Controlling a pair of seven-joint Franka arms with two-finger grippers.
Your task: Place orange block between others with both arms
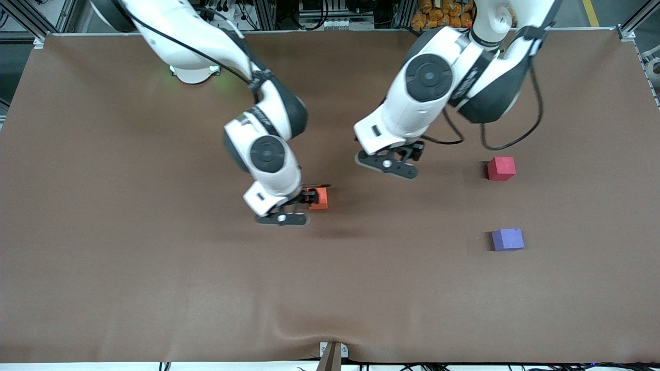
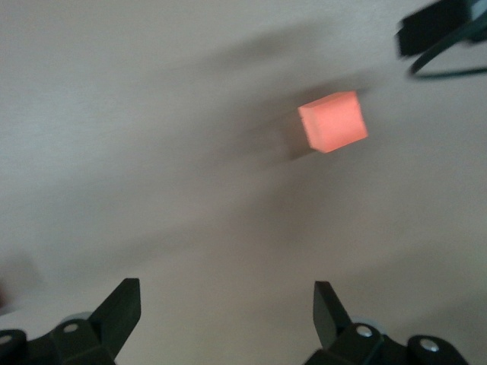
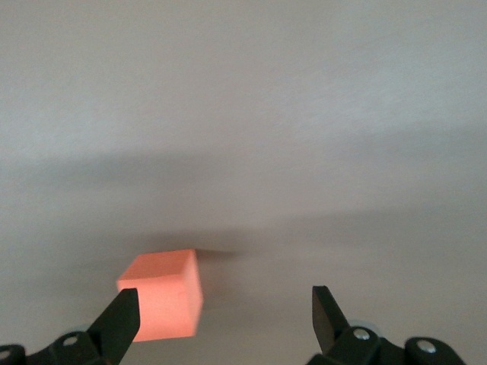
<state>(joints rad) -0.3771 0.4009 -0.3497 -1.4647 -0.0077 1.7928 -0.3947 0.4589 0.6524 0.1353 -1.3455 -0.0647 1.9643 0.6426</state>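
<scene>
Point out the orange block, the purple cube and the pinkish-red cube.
orange block (image 1: 322,198): front view, its top face beside the right gripper.
purple cube (image 1: 508,239): front view, middle of its top face.
pinkish-red cube (image 1: 501,168): front view, middle of its top face.

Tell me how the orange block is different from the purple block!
The orange block is bright orange; the purple block is purple. The orange block sits mid-table right beside the open right gripper, while the purple block sits alone toward the left arm's end. The purple block is also nearer the front camera. Both are small cubes of the same size, resting on the table.
</scene>
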